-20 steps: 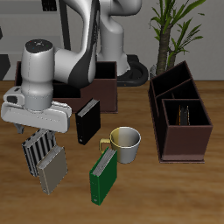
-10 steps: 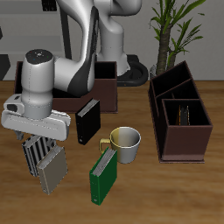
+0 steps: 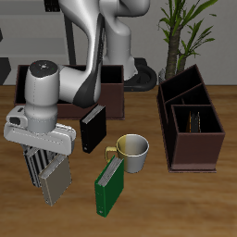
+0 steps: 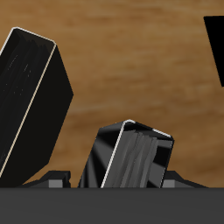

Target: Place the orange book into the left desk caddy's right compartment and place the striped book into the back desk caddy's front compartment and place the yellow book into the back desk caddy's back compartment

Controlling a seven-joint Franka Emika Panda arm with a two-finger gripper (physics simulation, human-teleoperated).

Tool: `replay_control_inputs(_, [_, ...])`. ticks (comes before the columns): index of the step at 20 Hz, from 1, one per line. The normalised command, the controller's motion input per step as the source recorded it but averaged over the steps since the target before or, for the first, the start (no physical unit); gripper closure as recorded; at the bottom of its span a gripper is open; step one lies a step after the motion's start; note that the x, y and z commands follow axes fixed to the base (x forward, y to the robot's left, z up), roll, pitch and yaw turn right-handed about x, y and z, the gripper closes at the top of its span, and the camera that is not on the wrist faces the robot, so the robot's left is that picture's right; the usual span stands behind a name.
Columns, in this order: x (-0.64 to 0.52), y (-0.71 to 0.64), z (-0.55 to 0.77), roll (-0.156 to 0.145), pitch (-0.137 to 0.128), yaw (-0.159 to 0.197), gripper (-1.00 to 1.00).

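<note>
The striped book point(image 3: 39, 165), grey with dark stripes, stands tilted near the table's front edge. My gripper point(image 3: 42, 150) is directly over it, low enough that the hand covers its upper end. In the wrist view the striped book point(image 4: 136, 162) rises between my two fingers, and my gripper point(image 4: 122, 182) is open with a finger on either side. The left desk caddy point(image 3: 190, 141) is dark brown, with something dark in one compartment. The back desk caddy point(image 3: 111, 90) sits behind my arm, mostly hidden. The orange book and the yellow book do not show.
A black book point(image 3: 93, 128) stands upright close beside my hand, also black book point(image 4: 31, 96). A green book point(image 3: 109, 185) leans near the front edge next to a cream mug point(image 3: 134, 150). A potted plant point(image 3: 180, 28) stands at the back.
My gripper has come down over the striped book and shifted slightly toward the front edge. The books and mug have not moved.
</note>
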Motion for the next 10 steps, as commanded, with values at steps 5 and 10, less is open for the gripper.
replay_control_inputs(5, [-0.09,-0.06,0.14,-0.017,-0.016,-0.006,1.00])
replay_control_inputs(10, [-0.21,-0.02,0.42,-0.050,-0.066,0.023,1.00])
